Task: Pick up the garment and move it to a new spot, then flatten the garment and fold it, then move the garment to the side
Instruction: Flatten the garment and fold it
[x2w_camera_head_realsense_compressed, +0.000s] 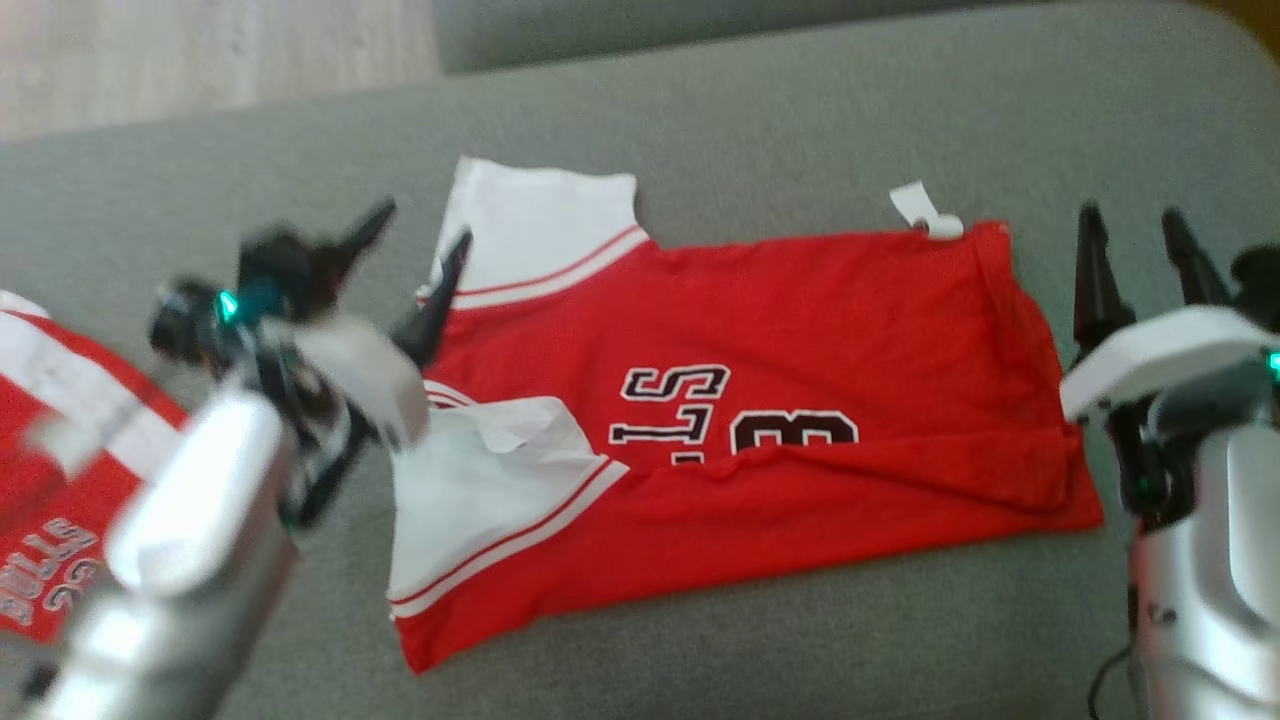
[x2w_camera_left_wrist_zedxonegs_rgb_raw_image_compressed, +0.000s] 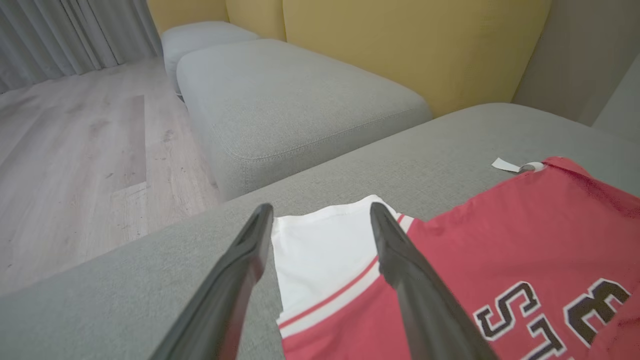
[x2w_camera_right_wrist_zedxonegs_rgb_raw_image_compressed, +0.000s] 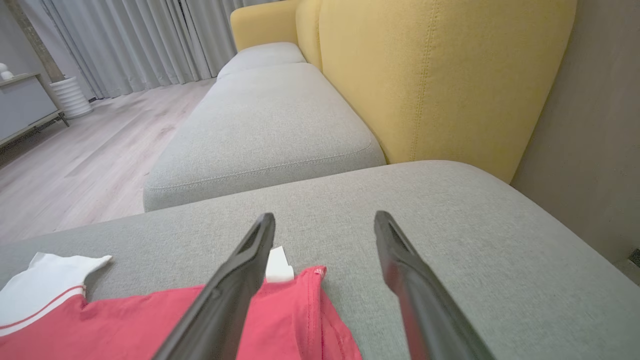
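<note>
The left tool (x2w_camera_head_realsense_compressed: 423, 222) and right tool (x2w_camera_head_realsense_compressed: 1131, 213), fingers spread wide and empty, flank the red garment (x2w_camera_head_realsense_compressed: 800, 320) lying on the grey sofa cushion (x2w_camera_head_realsense_compressed: 800, 120).

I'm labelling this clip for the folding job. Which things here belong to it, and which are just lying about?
Belongs to the job:
- red jersey, partly folded on the grey cushion
- left gripper, open
- right gripper, open

Just lying about:
- second jersey at the head view's left edge
- yellow backrest
- neighbouring seat
- wooden floor
- curtains
</note>
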